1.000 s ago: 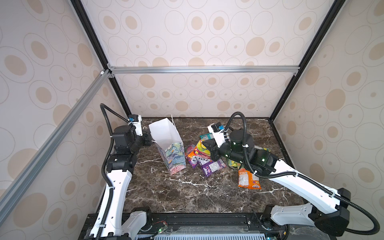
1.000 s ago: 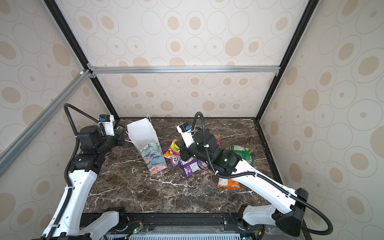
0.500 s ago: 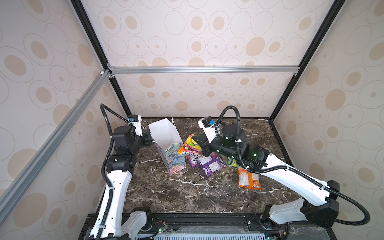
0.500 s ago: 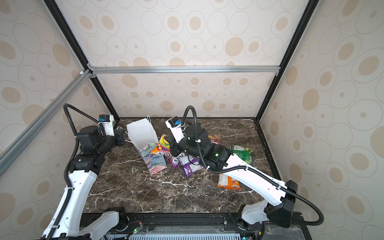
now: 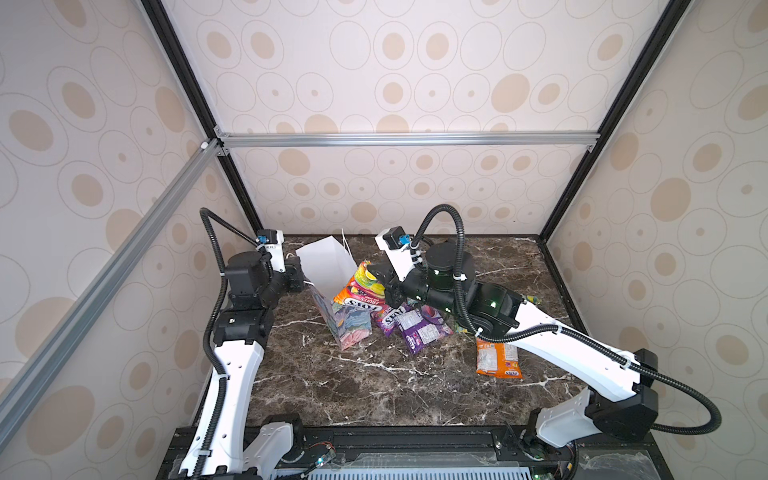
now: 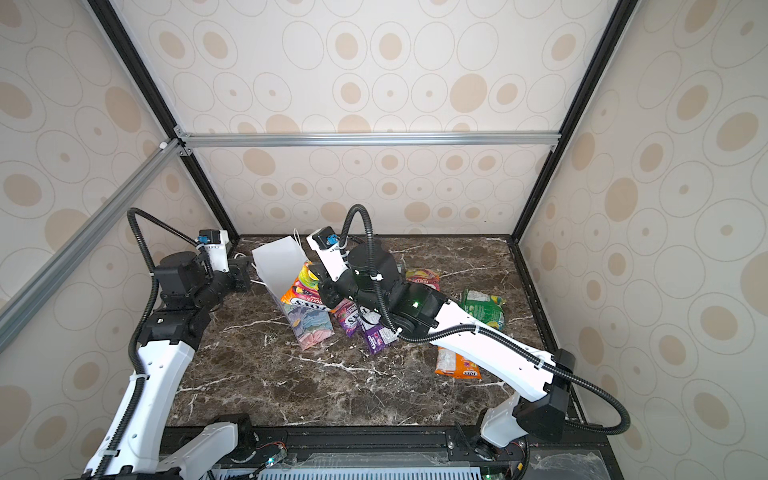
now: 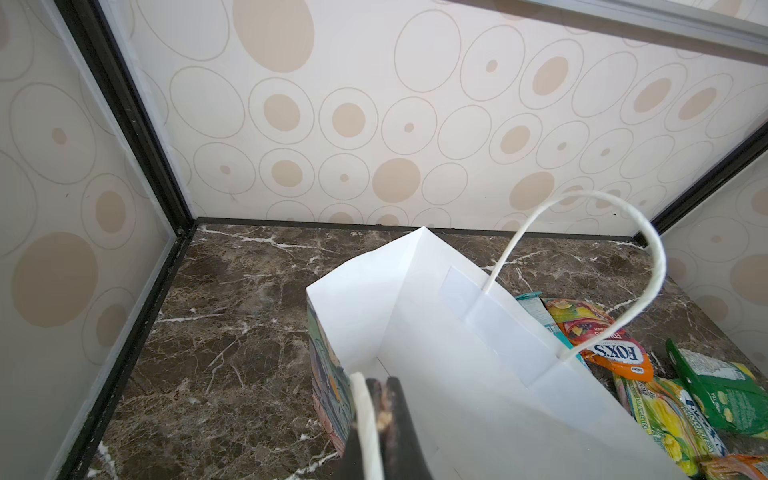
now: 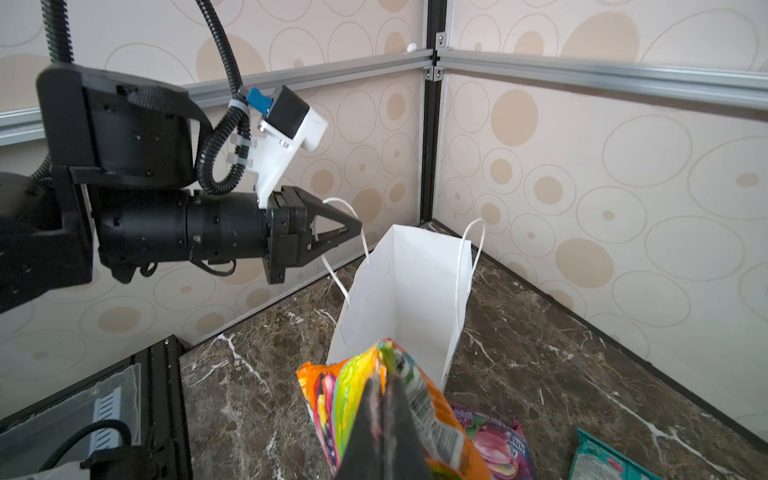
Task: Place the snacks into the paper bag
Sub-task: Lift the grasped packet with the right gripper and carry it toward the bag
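both hands are closed: left hand [image 8: 356,227] holds the cord handle [image 8: 334,271] so the paper bag [image 8: 409,291] leans open, right hand [image 8: 384,384] clamps the multicolour fruit packet [image 8: 326,395] at its mouth; i should push it deeper before releasing.

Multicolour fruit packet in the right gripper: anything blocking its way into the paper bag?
Nothing visible. The right gripper holds the multicolour fruit packet by the open mouth of the paper bag; the left gripper grips one cord handle, the other handle stands clear at the rim.
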